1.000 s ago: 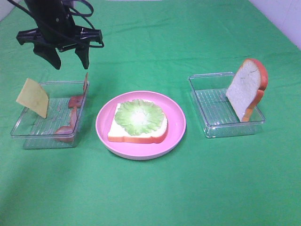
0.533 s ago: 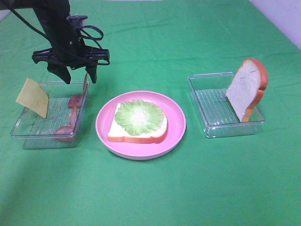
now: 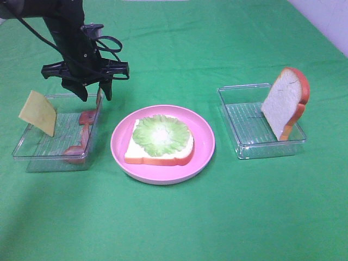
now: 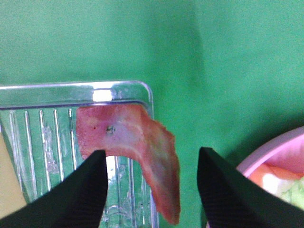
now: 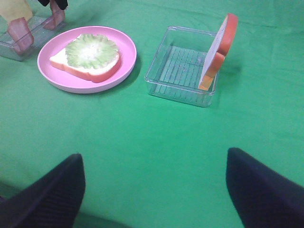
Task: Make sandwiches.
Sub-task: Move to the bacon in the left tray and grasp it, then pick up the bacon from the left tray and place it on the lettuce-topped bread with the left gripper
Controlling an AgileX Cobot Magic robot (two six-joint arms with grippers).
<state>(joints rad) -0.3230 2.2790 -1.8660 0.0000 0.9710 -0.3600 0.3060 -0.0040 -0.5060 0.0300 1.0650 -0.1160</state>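
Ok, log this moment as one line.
left gripper: open, over bacon, ungripped | right gripper: open, empty | plate: bread plus lettuce | cheese: in tray | second slice: in other tray

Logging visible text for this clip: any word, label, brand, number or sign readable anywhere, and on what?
None readable in any view. The left tray, right tray, pink plate, upright bread slice, lettuce, cheese, bacon and green cloth are unmarked; the left end effector shows no legible label.

The picture's edge cuts off the pink plate (image 4: 278, 152) and cheese slice (image 4: 6, 190).
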